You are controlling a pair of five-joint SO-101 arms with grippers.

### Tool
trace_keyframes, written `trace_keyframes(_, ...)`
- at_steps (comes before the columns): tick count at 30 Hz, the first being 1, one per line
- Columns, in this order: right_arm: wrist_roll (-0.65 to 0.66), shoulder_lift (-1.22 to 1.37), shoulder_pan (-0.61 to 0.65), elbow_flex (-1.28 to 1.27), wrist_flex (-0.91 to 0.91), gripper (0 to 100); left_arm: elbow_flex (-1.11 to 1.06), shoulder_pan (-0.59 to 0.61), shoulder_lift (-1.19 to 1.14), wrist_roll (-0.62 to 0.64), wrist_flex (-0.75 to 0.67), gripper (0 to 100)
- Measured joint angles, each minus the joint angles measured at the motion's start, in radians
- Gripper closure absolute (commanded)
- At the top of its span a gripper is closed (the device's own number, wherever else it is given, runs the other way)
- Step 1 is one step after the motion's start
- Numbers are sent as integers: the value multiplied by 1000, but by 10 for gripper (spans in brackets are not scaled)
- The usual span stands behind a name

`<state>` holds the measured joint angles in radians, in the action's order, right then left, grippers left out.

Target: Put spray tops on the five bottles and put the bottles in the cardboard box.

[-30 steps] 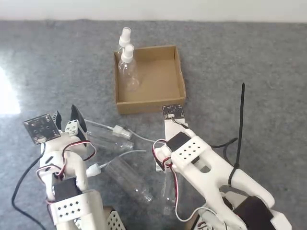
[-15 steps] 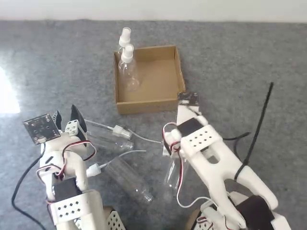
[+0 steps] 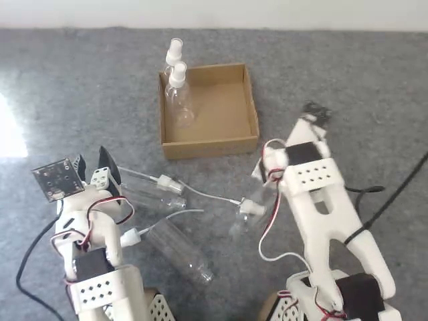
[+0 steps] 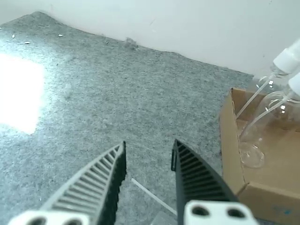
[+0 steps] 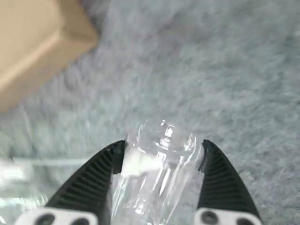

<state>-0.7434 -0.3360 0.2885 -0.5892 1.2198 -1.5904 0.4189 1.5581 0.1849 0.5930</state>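
The open cardboard box [image 3: 231,130] sits at the back of the table, also seen as the box [image 4: 232,154] and the box [image 5: 28,42] in the wrist views. One sprayer-topped bottle [image 3: 179,97] stands in its far left corner, and a second topped bottle [image 3: 172,55] stands just behind it. My right gripper [image 3: 265,187] is shut on a clear bottle [image 3: 251,208] just in front of the box's near right corner. In the right wrist view the gripper [image 5: 159,150] clamps this bottle [image 5: 161,154] on both sides. My left gripper [image 3: 93,164] stands open at the near left, and the left wrist view shows the gripper [image 4: 148,147] holding nothing.
On the grey felt between the arms lie two bare clear bottles [image 3: 180,251] and three loose spray tops [image 3: 130,235] with their thin tubes. A black cable [image 3: 394,194] runs at the right.
My right arm has swung to the right and towards the box, carrying the clear bottle up from the near middle of the table. The left arm has not moved.
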Motion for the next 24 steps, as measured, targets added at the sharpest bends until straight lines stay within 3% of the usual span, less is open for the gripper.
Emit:
trace_keyframes(12, -157, 14, -242, 21, -203, 868, 0, 0, 0, 0, 0, 844)
trace_keyframes(18, -167, 15, -299, -51, -321, 868, 0, 0, 0, 0, 0, 844)
trace_keyframes(24, -167, 15, -321, -92, -330, 869, 0, 0, 0, 0, 0, 844)
